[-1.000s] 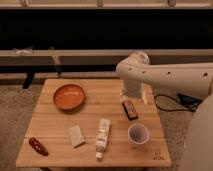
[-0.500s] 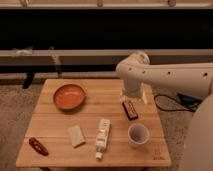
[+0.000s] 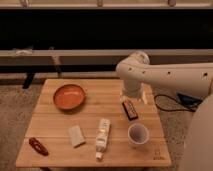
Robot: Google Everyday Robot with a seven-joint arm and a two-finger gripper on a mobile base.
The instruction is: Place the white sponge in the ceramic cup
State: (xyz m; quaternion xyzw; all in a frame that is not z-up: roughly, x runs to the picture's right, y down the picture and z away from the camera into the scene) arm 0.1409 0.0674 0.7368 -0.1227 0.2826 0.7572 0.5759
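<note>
Toward the lower left of the wooden table [image 3: 55, 120], the white sponge [image 3: 76, 135] lies flat on the boards, touching nothing. Right of it, with a narrow strip of bare wood between them, a long white tube [image 3: 103, 135] lies roughly lengthwise down the frame, its cap end pointing to the table's bottom edge. Further right, past the tube, the ceramic cup [image 3: 138, 134] stands upright with its dark mouth open to the camera.

From the right edge a thick white arm [image 3: 170, 75] reaches in, bends at centre right, and drops toward the table's upper right part. The gripper [image 3: 131, 101] hangs at its end, above the cup in the frame and well apart from the sponge, which sits down and to the left of it, beyond the tube. The claw is wide open. Just below it a dark oblong bar [image 3: 131, 109] lies on the wood, and I cannot tell whether the two touch.

An orange-red bowl [image 3: 69, 96] sits at the upper left of the table, above the sponge. A small reddish-brown object [image 3: 38, 146] lies near the lower left corner.
</note>
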